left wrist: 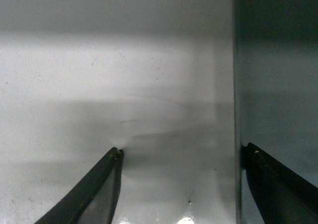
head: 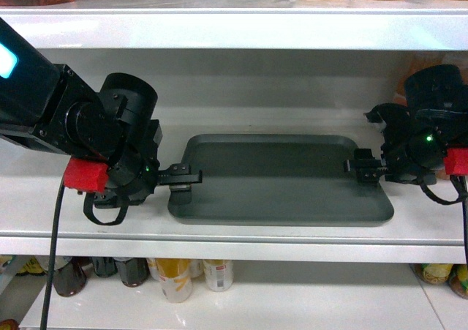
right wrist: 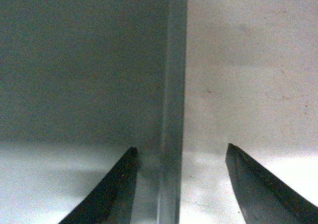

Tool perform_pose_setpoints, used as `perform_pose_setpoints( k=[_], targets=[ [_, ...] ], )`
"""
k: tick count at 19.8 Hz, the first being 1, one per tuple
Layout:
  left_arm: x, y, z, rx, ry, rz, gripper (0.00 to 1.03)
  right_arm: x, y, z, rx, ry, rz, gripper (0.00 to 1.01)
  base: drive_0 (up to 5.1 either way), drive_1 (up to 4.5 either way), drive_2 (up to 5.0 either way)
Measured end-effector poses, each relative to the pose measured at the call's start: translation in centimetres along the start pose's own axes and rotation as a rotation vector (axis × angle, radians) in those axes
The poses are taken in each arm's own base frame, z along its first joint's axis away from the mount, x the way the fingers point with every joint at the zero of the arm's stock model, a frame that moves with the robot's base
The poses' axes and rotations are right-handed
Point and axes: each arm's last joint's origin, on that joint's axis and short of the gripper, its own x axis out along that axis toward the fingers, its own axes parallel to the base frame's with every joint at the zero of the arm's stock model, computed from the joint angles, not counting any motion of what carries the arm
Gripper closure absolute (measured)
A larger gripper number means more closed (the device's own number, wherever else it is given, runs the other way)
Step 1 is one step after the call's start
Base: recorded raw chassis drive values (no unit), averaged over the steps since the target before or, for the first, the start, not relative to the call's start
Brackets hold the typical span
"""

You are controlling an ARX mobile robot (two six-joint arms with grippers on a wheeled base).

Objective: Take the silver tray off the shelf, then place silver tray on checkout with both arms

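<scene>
Silver tray (head: 281,180) lies flat on the shelf (head: 234,231), centred between my two arms. Left gripper (head: 184,178) reaches steeply down from the left, fingers spread apart and straddling the tray's left rim: one finger (left wrist: 92,189) over bare shelf, the other over the tray. Right gripper (head: 363,167) mirrors it at the right rim, jaws apart, rim between them. Neither is clamped. Bottles (head: 175,275) on the shelf below.

No text, label or number is readable anywhere; the bottles' (head: 175,277) labels are too blurred.
</scene>
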Motion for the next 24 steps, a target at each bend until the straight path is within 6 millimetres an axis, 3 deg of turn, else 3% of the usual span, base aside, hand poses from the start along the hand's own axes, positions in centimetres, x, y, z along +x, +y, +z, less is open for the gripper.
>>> perform_pose_setpoints(
  k=[3, 4, 6, 8, 9, 14, 17, 19, 22, 24],
  targets=[
    [0.1, 0.2, -0.4, -0.017, 0.011, -0.025, 0.54, 0.1, 0.7, -0.4, -0.024, 0.007, 0.018, 0.70, 0.0, 0.00, 0.0],
    [0.1, 0.1, -0.7, -0.030, 0.010, -0.042, 0.68, 0.0, 0.7, -0.7, -0.024, 0.007, 0.029, 0.84, 0.0, 0.00, 0.0],
    [-0.1, 0.0, -1.0, -0.040, 0.007, -0.054, 0.81, -0.3, 0.7, -1.1, -0.015, 0.006, 0.034, 0.96, 0.0, 0.00, 0.0],
    [-0.5, -0.1, -1.7, -0.051, 0.004, -0.059, 0.97, -0.8, 0.7, -1.8, 0.014, -0.005, 0.039, 0.98, 0.0, 0.00, 0.0],
    [-0.8, -0.1, -2.0, -0.061, 0.000, -0.067, 1.00, -1.0, 0.7, -2.1, 0.018, -0.018, 0.038, 0.98, 0.0, 0.00, 0.0],
    [-2.8, 0.1, -4.0, -0.058, -0.055, -0.052, 1.00, -2.9, 0.7, -4.3, 0.050, -0.047, 0.039, 0.98, 0.0, 0.00, 0.0],
    [-5.7, -0.1, -6.0, -0.032, -0.095, -0.051, 1.00, -5.6, 0.6, -6.6, 0.084, -0.047, 0.054, 0.98, 0.0, 0.00, 0.0],
    [-8.0, -0.5, -6.0, 0.001, -0.154, -0.058, 1.00, -7.9, 0.2, -7.5, 0.115, -0.078, 0.065, 0.98, 0.0, 0.00, 0.0],
    [-12.6, -1.0, -5.9, 0.029, -0.268, -0.091, 1.00, -13.3, -0.3, -7.6, 0.137, -0.194, 0.076, 0.98, 0.0, 0.00, 0.0],
    [-14.5, -0.9, -6.6, 0.033, -0.295, -0.097, 1.00, -15.8, -0.3, -8.4, 0.140, -0.229, 0.091, 0.98, 0.0, 0.00, 0.0]
  ],
)
